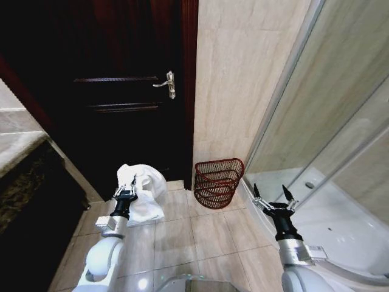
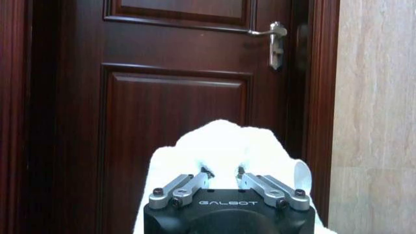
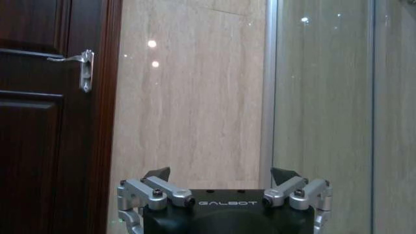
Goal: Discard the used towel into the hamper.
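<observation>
White towel (image 1: 144,190), plain, no pattern. Dark reddish-brown hamper (image 1: 217,181) of thin openwork bars. Deep mahogany-red panelled door (image 1: 130,85) with a silver lever handle (image 1: 166,84). Beige marbled wall tiles (image 1: 234,73), pale beige floor tiles (image 1: 200,234). Black-and-silver left gripper (image 1: 126,191) and right gripper (image 1: 271,196), white arm casings.

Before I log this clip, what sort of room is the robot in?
Most likely a bathroom: a glass shower enclosure with a white tray, beige wall tiles, and a hamper on the tiled floor beside a dark wooden door. The left claw holds a white towel.
</observation>
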### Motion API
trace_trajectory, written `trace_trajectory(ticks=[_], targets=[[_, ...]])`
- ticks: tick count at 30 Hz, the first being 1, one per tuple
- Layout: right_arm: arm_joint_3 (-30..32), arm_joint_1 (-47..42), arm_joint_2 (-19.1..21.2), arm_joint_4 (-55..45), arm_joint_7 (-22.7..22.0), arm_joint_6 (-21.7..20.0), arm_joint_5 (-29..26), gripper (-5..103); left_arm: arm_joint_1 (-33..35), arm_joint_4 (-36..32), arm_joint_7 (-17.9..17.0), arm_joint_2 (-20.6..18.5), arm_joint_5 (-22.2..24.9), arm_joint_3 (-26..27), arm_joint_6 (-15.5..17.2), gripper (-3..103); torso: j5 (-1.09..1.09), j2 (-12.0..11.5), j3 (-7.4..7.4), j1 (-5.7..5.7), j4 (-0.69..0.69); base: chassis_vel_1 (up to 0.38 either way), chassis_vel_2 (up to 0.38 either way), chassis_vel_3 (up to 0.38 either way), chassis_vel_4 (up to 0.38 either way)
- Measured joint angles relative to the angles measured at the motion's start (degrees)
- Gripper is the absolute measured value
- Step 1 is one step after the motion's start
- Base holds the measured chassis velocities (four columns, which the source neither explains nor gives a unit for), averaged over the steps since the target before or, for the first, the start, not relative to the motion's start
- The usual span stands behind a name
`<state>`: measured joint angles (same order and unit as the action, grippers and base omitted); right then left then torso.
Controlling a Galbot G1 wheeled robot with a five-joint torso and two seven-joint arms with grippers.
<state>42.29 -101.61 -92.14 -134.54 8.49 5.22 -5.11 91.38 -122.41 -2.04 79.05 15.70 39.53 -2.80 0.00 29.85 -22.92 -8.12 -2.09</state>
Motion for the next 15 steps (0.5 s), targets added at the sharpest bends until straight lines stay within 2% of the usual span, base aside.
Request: trace_trajectory(ticks=[15], targets=[[-0.2,-0.1,0.0,-0.3,0.2,0.1,0.5,100,-0.3,1.6,0.0,-0.3,-0.7,0.0,-1.4,12,0.0,-3.3,1.99,1.27,0.0,0.0,0.0,0.0,0.0]])
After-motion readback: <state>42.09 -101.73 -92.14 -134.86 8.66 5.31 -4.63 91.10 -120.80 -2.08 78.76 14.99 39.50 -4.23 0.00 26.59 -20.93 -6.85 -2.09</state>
